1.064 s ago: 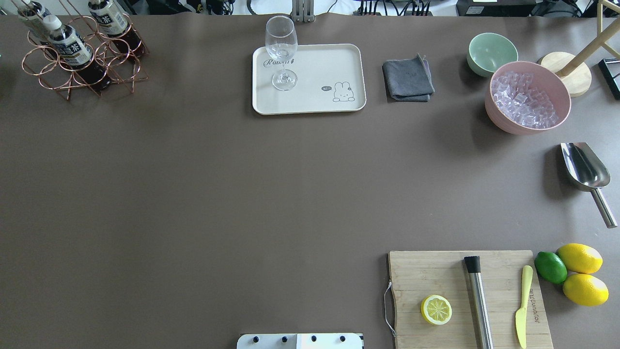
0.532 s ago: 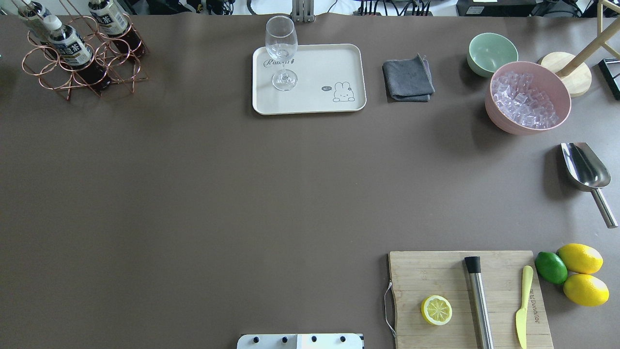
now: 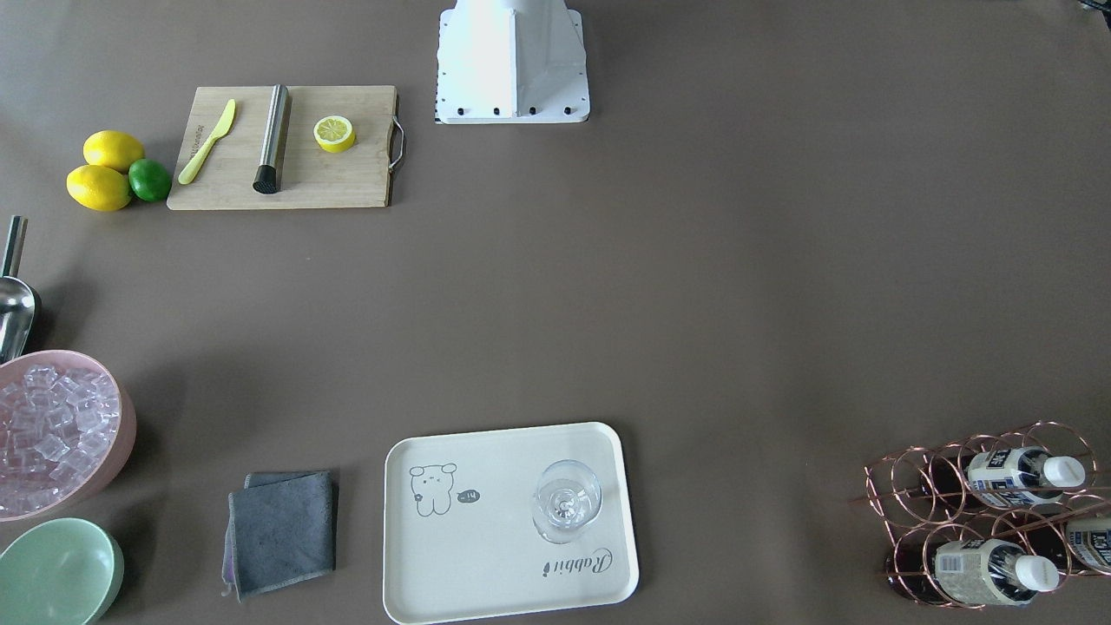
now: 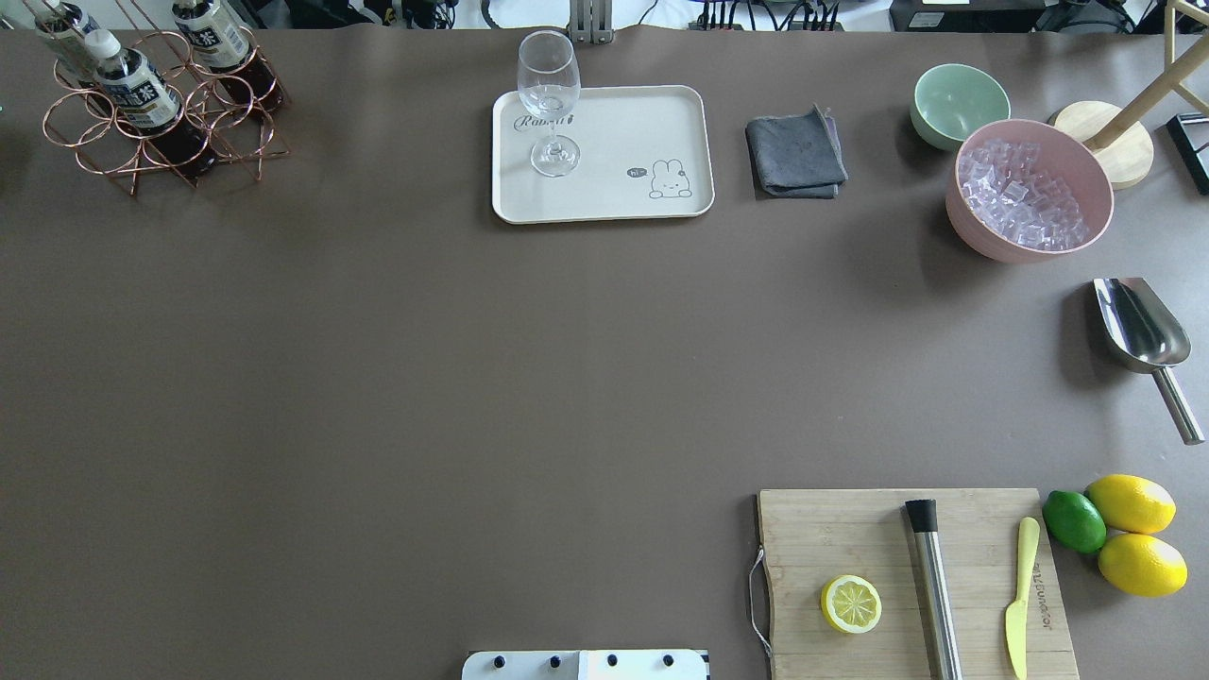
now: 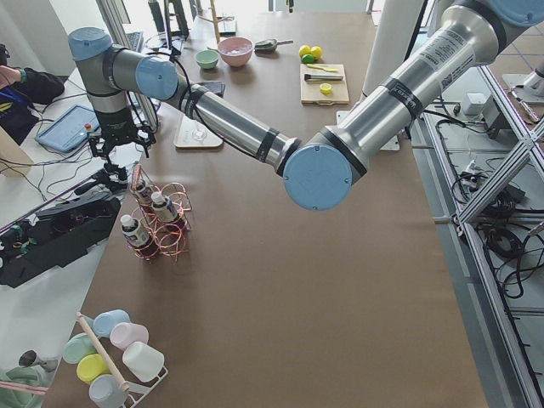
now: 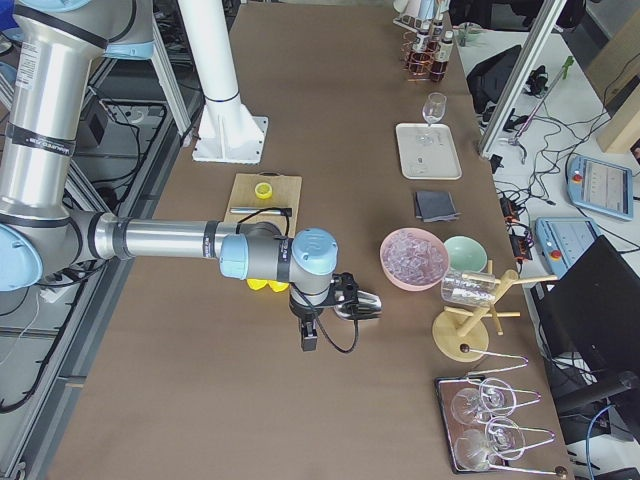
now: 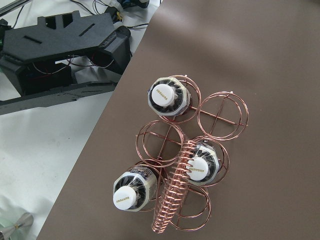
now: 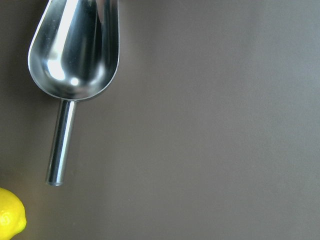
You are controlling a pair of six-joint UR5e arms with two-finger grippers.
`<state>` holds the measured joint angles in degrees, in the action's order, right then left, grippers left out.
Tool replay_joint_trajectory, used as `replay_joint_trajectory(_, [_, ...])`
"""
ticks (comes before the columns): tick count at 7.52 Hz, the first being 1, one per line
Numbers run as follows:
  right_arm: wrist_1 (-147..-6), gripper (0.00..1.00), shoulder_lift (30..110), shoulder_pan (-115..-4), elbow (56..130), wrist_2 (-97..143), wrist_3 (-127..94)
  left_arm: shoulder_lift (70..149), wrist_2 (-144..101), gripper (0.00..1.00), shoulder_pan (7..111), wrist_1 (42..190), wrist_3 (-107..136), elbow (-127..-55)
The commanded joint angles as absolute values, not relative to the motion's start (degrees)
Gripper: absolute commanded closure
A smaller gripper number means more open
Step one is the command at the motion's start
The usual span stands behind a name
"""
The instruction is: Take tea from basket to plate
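Three tea bottles stand in the copper wire basket (image 4: 161, 127) at the table's far left corner; the nearest one (image 4: 142, 90) has a white cap. The left wrist view looks straight down on the basket's coiled handle (image 7: 172, 195) and the bottle caps (image 7: 169, 95). My left gripper (image 5: 121, 146) hangs above the basket and shows only in the exterior left view; it is open. The cream plate (image 4: 623, 132) holds a stemmed glass (image 4: 548, 94). My right gripper (image 6: 318, 305) is over the metal scoop (image 8: 75, 50); it is open.
A grey cloth (image 4: 795, 151), a mint bowl (image 4: 959, 102) and a pink bowl of ice (image 4: 1028, 189) lie right of the plate. A cutting board (image 4: 850, 538) with a lemon half, a steel muddler and a yellow knife sits front right, beside lemons (image 4: 1133, 502).
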<state>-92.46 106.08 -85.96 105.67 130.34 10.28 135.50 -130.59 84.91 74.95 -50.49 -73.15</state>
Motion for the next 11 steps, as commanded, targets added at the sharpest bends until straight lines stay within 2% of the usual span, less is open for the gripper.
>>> replay_joint_trajectory(1, [-92.5,0.01,106.1,-86.0,105.6,130.3,10.3,136.1,-130.8,0.02,82.1,79.9,-52.6,-67.6])
replay_joint_trajectory(9, [-92.5,0.01,106.1,-86.0,105.6,130.3,10.2,134.9,-130.7,0.02,80.6,82.4,-52.6,-66.4])
replay_joint_trajectory(10, [-92.5,0.01,106.1,-86.0,105.6,130.3,10.2,134.7,-130.7,0.99,80.6,84.2,-53.1,-66.4])
replay_joint_trajectory(11, [-92.5,0.01,106.1,-86.0,105.6,130.3,10.2,133.8,-131.7,1.00,80.6,85.2,-55.4,-66.4])
